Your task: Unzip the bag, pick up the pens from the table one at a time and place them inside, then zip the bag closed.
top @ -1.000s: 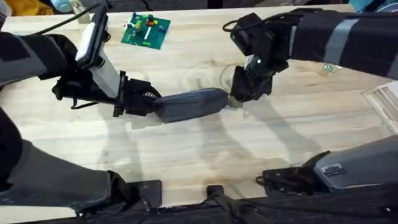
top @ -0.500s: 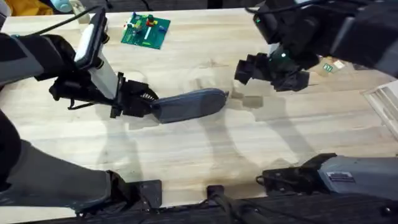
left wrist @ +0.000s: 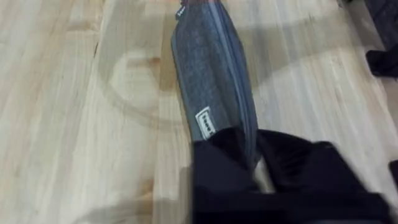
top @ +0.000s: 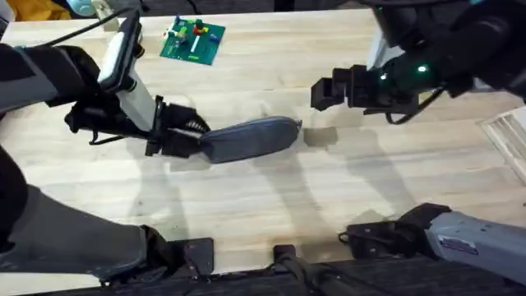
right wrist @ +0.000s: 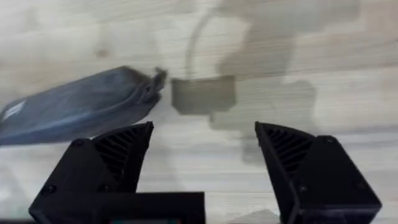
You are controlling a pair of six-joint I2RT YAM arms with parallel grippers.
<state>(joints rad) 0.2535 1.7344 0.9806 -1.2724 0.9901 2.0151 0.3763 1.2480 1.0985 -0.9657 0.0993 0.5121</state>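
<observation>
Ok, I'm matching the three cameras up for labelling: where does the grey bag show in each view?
Overhead: the bag lies mid-table, its left end clamped by the left gripper.
Left wrist: the bag runs away from the black fingers that pinch its near end.
Right wrist: the bag lies beyond the open right gripper.
Shared landmark: the bag's small white label, also visible in the right wrist view.

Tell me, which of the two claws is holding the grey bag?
The left claw, clamped on the bag's end. The right claw hangs open above the table, apart from it.
</observation>
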